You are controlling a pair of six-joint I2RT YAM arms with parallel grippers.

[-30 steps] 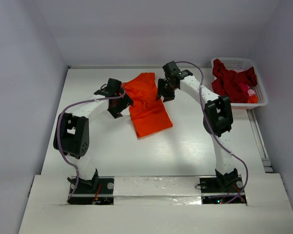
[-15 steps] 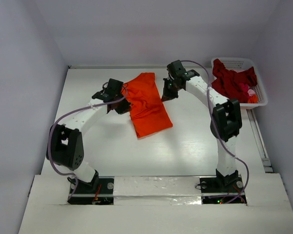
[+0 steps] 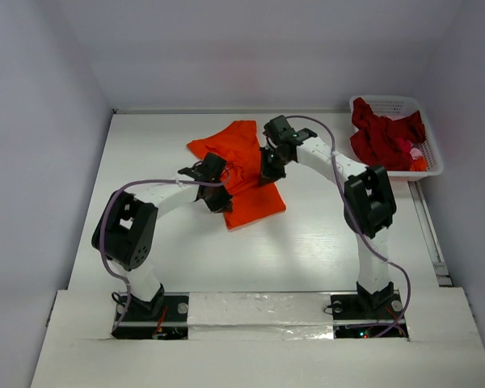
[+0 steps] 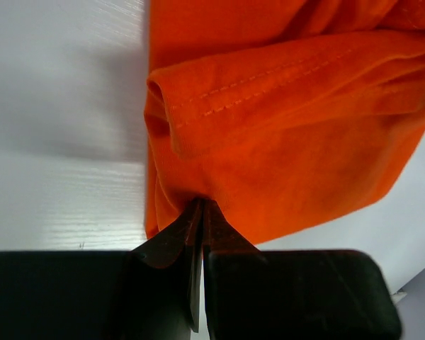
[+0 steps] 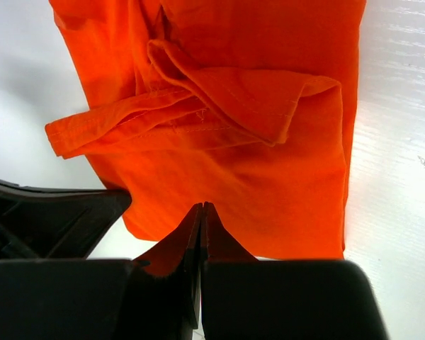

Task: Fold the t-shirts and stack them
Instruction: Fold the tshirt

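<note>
The orange t-shirt (image 3: pixel 241 149) lies crumpled on the white table (image 3: pixel 323 234), toward its far middle, with a stitched sleeve hem folded across it. The left gripper (image 4: pixel 200 205) has its jaws pressed together on the shirt's edge, and the cloth puckers at their tips. The right gripper (image 5: pixel 201 209) also has its jaws closed over the shirt's lower body, though I cannot tell whether they catch any cloth. The dark red t-shirts (image 3: pixel 384 137) are heaped in the white latticed basket (image 3: pixel 392 102) at the far right.

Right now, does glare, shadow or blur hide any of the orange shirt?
Top external: even light, soft shadows, orange t-shirt sharp. Left wrist: stitching crisp, a grey shadow band on the table. Right wrist: table glares white at right; shirt clear.
</note>
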